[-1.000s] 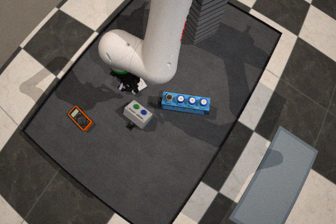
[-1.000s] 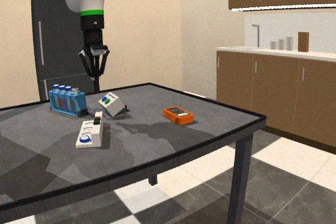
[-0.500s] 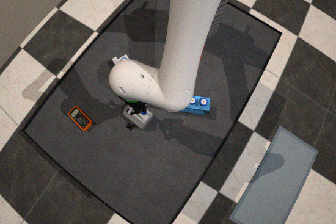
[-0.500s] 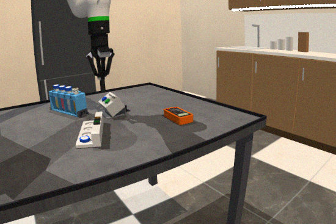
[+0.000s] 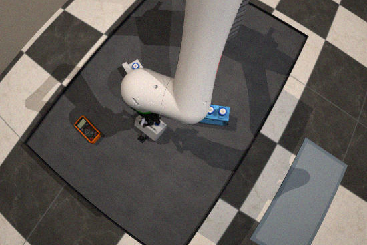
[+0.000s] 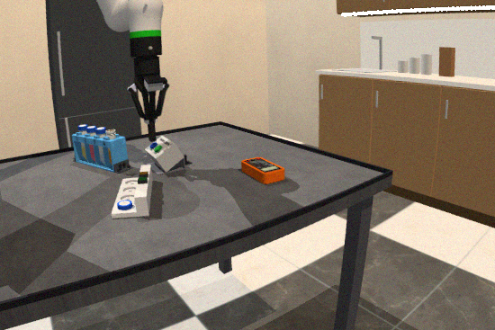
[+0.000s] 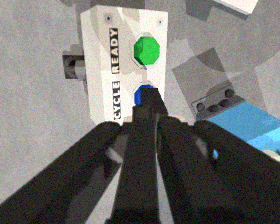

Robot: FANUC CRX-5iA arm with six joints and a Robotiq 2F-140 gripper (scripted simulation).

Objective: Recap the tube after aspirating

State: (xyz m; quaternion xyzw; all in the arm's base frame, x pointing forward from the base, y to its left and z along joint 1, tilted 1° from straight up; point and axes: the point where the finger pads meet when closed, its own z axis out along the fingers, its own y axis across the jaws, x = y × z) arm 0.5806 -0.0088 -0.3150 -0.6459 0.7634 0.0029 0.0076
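Cap of tube 4 lies in the white cap tray on the worktop, well apart from the gripper. Gripper fingers are pressed together, empty, tips directly over the blue CYCLE key; the green READY key sits just beyond.

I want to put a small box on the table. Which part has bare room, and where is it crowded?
Bare room: the near half, between the multimeter and the cap tray. Crowded: the far left, where the tube rack, key housing and shut gripper sit close.
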